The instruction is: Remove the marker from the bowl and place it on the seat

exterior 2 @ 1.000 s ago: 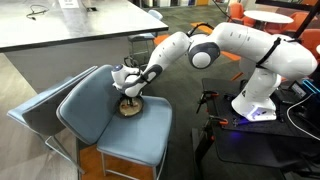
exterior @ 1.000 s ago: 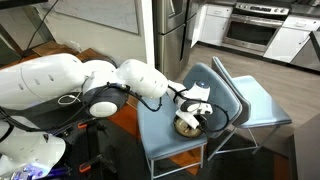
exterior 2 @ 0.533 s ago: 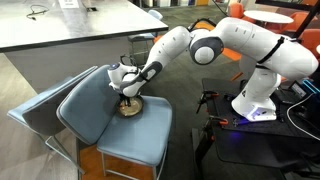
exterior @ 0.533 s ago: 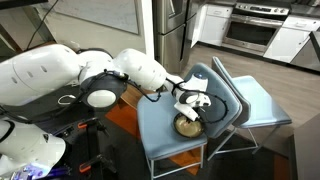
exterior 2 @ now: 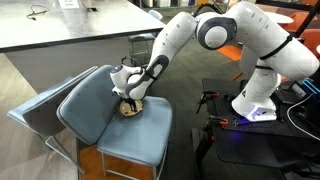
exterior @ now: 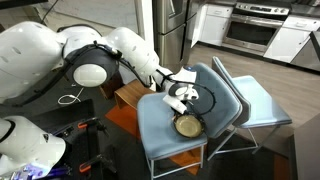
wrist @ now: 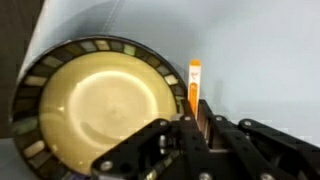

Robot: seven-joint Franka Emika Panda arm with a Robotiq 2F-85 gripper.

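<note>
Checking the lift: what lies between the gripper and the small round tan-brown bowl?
Only the orange marker, clamped in the gripper and sticking out beside the dark rim of the tan-brown bowl, in the wrist view.

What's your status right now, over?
Pincer shut on orange marker, above the seat, beside the bowl. Bowl empty. Marker not yet set down. Nothing blocking.

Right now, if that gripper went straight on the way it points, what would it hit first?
Probably the seat beside the bowl, though the marker in the gripper would touch down first.
</note>
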